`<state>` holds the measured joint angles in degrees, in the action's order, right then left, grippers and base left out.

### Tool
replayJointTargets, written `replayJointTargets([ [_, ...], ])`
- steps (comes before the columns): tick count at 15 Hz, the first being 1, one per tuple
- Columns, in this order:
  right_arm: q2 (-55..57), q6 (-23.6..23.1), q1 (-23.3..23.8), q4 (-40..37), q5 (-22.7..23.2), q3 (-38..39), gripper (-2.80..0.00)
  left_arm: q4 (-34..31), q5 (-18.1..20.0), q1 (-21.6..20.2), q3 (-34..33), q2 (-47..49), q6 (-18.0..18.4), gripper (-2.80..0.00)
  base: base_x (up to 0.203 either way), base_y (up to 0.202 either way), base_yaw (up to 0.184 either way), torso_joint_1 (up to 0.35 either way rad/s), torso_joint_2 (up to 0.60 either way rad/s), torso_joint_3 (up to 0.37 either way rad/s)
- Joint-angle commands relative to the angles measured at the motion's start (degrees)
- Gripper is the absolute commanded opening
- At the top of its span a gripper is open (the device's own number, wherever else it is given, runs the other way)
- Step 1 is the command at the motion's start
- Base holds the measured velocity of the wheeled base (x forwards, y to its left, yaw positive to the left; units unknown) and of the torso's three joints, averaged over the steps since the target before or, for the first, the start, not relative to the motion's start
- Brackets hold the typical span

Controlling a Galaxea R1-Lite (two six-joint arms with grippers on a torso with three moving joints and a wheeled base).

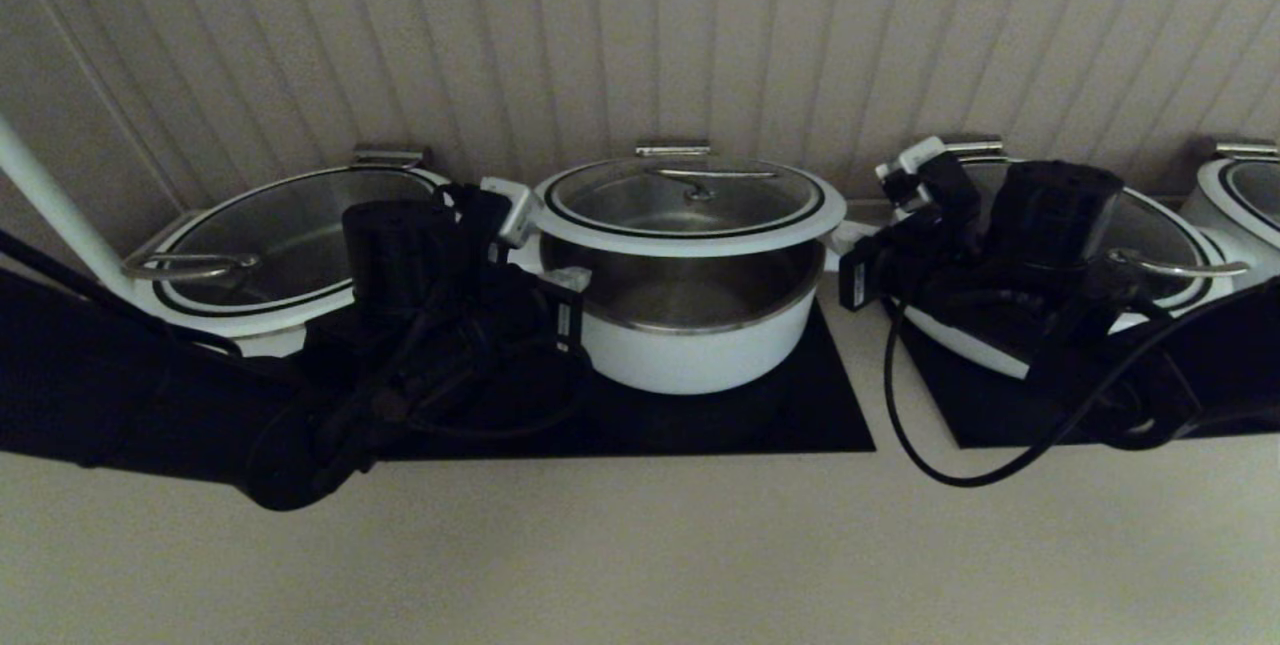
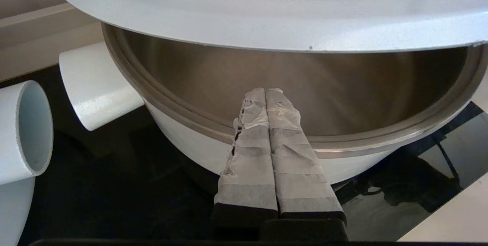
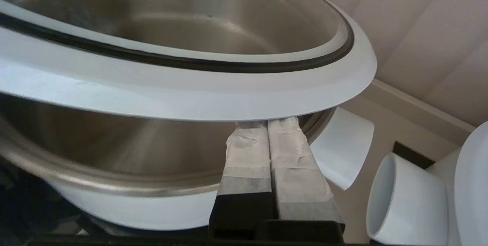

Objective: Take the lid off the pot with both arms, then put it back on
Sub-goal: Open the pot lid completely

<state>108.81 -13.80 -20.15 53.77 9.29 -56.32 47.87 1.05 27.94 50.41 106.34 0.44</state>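
The lid (image 1: 690, 225), glass with a broad white rim and a steel bar handle, hangs level a little above the pot (image 1: 700, 355), with a gap showing the pot's steel inside. My left gripper (image 1: 540, 245) is at the lid's left edge and my right gripper (image 1: 840, 250) at its right edge. In the left wrist view the left gripper (image 2: 265, 91) is shut, its taped fingers lying under the lid's rim (image 2: 267, 24) over the pot's edge (image 2: 183, 147). In the right wrist view the right gripper (image 3: 268, 124) is shut, tips tucked under the rim (image 3: 152, 93) above the pot (image 3: 114, 208).
Wider white pots with lids stand to the left (image 1: 270, 235), to the right (image 1: 1150, 225) and at the far right (image 1: 1240, 195). The pots sit on black mats (image 1: 780, 415) against a panelled wall. A white pole (image 1: 40, 195) leans at the left.
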Motion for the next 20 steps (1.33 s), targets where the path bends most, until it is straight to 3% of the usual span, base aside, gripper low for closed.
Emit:
replayJointTargets([
  [1, 0.3, -0.1, -0.1, 0.4, 0.1, -0.4, -2.80, 0.3, 0.0, 0.0, 0.0, -0.2, 0.0, -2.80, 0.000, 0.000, 0.000, 0.000, 0.00, 0.000],
  [20, 0.9, -0.1, -0.1, 0.3, 0.1, -0.7, -2.80, 4.5, 0.0, 0.0, -0.7, 0.7, 0.0, -2.80, 0.000, 0.000, 0.000, 0.000, 0.00, 0.000],
])
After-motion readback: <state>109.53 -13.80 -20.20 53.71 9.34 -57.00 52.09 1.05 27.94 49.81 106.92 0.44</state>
